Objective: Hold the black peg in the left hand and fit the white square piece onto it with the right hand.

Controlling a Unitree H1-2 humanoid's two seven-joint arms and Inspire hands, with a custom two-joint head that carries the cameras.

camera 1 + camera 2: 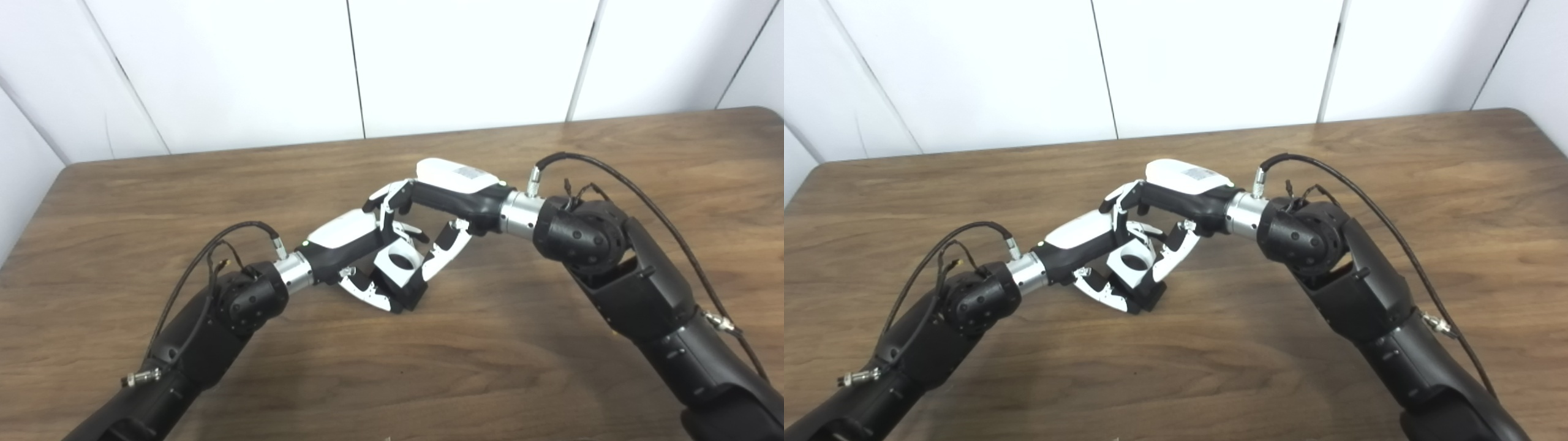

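The left hand holds the black peg while the right hand holds the white square piece (1131,263).

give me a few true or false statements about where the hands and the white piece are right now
1. Both hands meet near the middle of the table. True.
2. The white square piece has a round hole in it. True.
3. The white square piece lies alone on the table, far from both hands. False: it sits between the left hand and the right hand, with the right hand's fingers around it.
4. The right hand is parked at the table's far right edge. False: it reaches in to the centre, just above and behind the left hand.
5. A black part shows directly below the white piece. True, though whether it is the peg fully seated cannot be told.
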